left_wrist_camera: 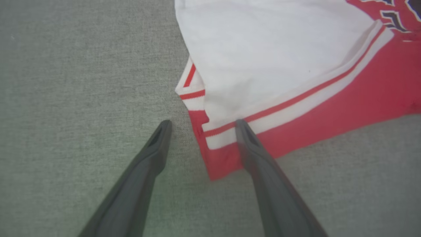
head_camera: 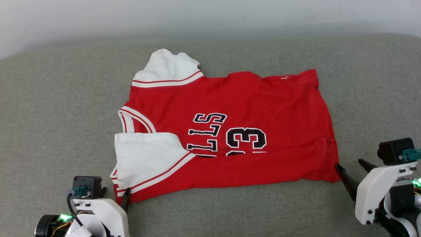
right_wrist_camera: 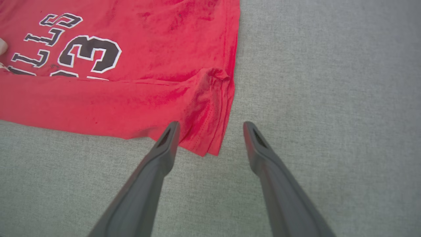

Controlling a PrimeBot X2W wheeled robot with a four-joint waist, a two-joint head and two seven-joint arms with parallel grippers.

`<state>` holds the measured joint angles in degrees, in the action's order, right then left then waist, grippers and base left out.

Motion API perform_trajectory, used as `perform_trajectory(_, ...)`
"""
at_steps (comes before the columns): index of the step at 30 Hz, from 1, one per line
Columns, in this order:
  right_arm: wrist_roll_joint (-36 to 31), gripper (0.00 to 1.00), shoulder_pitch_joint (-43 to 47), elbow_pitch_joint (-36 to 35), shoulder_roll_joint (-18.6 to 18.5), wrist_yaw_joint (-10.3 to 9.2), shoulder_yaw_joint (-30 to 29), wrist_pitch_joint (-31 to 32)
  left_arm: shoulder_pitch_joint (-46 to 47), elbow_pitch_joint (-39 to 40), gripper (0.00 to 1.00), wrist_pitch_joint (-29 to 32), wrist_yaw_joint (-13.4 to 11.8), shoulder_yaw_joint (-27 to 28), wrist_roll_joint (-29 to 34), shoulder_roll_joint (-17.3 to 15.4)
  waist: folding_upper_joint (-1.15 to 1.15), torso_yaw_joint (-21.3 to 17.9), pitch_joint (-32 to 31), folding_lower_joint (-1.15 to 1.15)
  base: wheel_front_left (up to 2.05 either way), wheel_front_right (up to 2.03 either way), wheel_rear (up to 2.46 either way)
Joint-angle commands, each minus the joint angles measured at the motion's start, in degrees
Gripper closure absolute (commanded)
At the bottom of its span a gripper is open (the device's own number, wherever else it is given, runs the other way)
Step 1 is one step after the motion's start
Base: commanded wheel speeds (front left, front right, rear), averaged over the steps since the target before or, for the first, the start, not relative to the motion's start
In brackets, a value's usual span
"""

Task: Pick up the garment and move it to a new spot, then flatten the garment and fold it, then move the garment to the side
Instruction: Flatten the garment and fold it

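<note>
The garment (head_camera: 236,108), a red T-shirt with white sleeves and black lettering, lies spread on the grey padded surface (head_camera: 65,98). Its near long edge is folded up over the bottom of the lettering. My left gripper (head_camera: 115,196) is open at the near left corner. In the left wrist view the left gripper (left_wrist_camera: 203,126) straddles the striped corner of the garment (left_wrist_camera: 279,59), one finger over the trim and one over grey cloth. My right gripper (head_camera: 350,164) is open at the near right corner. In the right wrist view the right gripper (right_wrist_camera: 211,126) has the red corner of the garment (right_wrist_camera: 131,95) between its fingers, ungripped.
A pale wall (head_camera: 197,16) runs behind the far edge of the grey surface. Bare grey cloth stretches to the left, right and front of the garment.
</note>
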<state>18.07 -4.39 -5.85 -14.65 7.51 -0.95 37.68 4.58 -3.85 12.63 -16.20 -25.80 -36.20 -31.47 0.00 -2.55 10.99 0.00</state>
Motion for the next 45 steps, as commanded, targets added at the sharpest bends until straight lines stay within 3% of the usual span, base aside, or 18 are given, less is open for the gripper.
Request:
perform_trajectory(1, -0.29, 0.0, -0.15, -0.45, 0.26, -0.05, -0.1, 0.08, 0.81, -0.28, 0.0, 0.25, -0.26, -0.04, 0.38, 0.1, 0.0, -0.39, 0.75, 0.0, 0.0, 0.0, 0.0)
perform_trajectory(5, -0.65, 0.0, -0.2, -1.05, 0.65, -0.05, -0.4, -0.01, 1.48, -3.36, 0.0, 2.12, -1.14, -1.01, 0.96, 0.09, 0.0, -0.79, 2.06, 0.0, 0.0, 0.0, 0.0)
perform_trajectory(8, -0.9, 0.0, -0.24, -1.17, 0.78, -0.05, -0.47, -0.17, 1.22, -5.53, 0.0, 3.96, -0.17, -2.29, 0.3, 0.72, 0.0, -0.89, 2.57, 0.0, 0.0, 0.0, 0.0)
perform_trajectory(9, -0.97, 0.0, -0.26, -1.19, 0.82, -0.05, -0.47, -0.17, 1.04, -6.11, 0.53, 4.73, 0.34, -2.91, -0.05, 0.92, 0.0, -0.88, 2.62, 0.0, 0.0, 0.0, 0.0)
perform_trajectory(10, -0.99, 0.0, -0.29, -1.16, 0.82, -0.05, -0.51, -0.14, 0.86, -6.42, 1.0, 5.2, 0.9, -3.34, -0.46, 1.19, 0.0, -0.84, 2.63, 0.0, 0.0, 0.0, 0.0)
perform_trajectory(14, -1.81, 0.0, -0.06, -0.33, -0.13, -0.05, -0.83, 0.1, 1.27, -5.9, 1.0, 2.91, 2.24, -3.19, -0.79, 1.66, 0.0, -0.05, 1.46, 0.0, 0.0, 0.0, 0.0)
perform_trajectory(23, -3.46, 0.0, -1.17, 4.9, 0.32, -0.05, -1.13, 2.44, 3.94, 0.7, 1.0, -4.15, 1.86, -0.89, 1.18, 1.37, 0.0, 2.49, -0.77, 0.0, 0.0, 0.0, 0.0)
perform_trajectory(31, -5.53, 0.0, -4.44, 11.62, 1.79, -0.06, -1.84, 4.36, 4.38, 6.75, 1.0, -3.83, 1.17, -1.23, 2.49, 0.21, 0.0, 4.23, 0.48, 0.0, 0.0, 0.0, 0.0)
perform_trajectory(40, -6.61, 0.0, -5.83, 19.02, 3.25, -0.05, -1.19, 5.57, 4.61, 8.07, 1.0, -3.52, 1.3, -2.15, 2.94, 0.01, 0.0, 5.13, 2.22, 0.0, 0.0, 0.0, 0.0)
perform_trajectory(41, -6.5, 0.13, -5.69, 19.9, 3.38, -0.05, -1.17, 5.82, 4.63, 7.95, 1.0, -3.49, 1.34, -2.18, 2.9, -0.05, 0.0, 5.17, 2.33, 0.0, 0.0, 0.0, 0.0)
perform_trajectory(42, -6.41, 0.51, -5.46, 20.68, 3.46, -0.05, -1.03, 6.14, 4.62, 7.71, 1.0, -3.37, 1.38, -2.27, 2.93, -0.19, 0.0, 5.19, 2.42, 0.0, 0.0, 0.0, 0.0)
perform_trajectory(43, -6.38, 0.78, -5.27, 21.42, 3.46, -0.06, -0.86, 6.45, 4.64, 7.55, 1.0, -3.38, 1.45, -2.33, 2.97, -0.26, 0.0, 5.19, 2.49, 0.0, 0.0, 0.0, 0.0)
perform_trajectory(44, -6.34, 1.0, -5.08, 22.0, 3.44, -0.05, -0.77, 6.53, 4.63, 7.4, 1.0, -3.42, 1.5, -2.34, 2.94, -0.28, 0.0, 5.17, 2.53, 0.0, 0.0, 0.0, 0.0)
perform_trajectory(45, -6.28, 1.0, -4.98, 22.49, 3.41, -0.06, -0.74, 6.5, 4.6, 7.2, 1.0, -3.47, 1.56, -2.36, 2.84, -0.29, 0.0, 5.12, 2.52, 0.0, 0.0, 0.0, 0.0)
